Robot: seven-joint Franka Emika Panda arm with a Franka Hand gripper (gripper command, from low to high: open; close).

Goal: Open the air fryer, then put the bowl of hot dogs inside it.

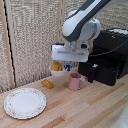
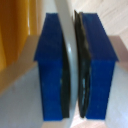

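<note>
Wooden tabletop (image 1: 95, 107), slatted screen behind. Air fryer (image 1: 114, 50) sits far right in the exterior view, drawer pulled out, handle (image 1: 93, 71) jutting toward the middle. Franka arm arcs in from above right, wrist bent straight down over the far middle of the table. Patterned plate (image 1: 25, 102) near left; pink mug (image 1: 76, 81) centre, just beside the drawer; orange-tan block (image 1: 47, 83) between plate and mug.

Gripper (image 1: 64, 62) holds the bowl (image 1: 58, 71) off the table, by the look of it. Wrist view: blue pads (image 2: 52, 67) pressed together on a thin pale wall, the bowl's rim (image 2: 71, 60). Hot dogs (image 1: 57, 66) show yellow inside.

Risks, my judgement: a pinch on one rim edge lets the bowl tip and spill the pieces if swung fast. The mug stands on the way to the drawer; a low carry could knock it. Drawer's front wall could catch the bowl's underside if it isn't lifted clear.
</note>
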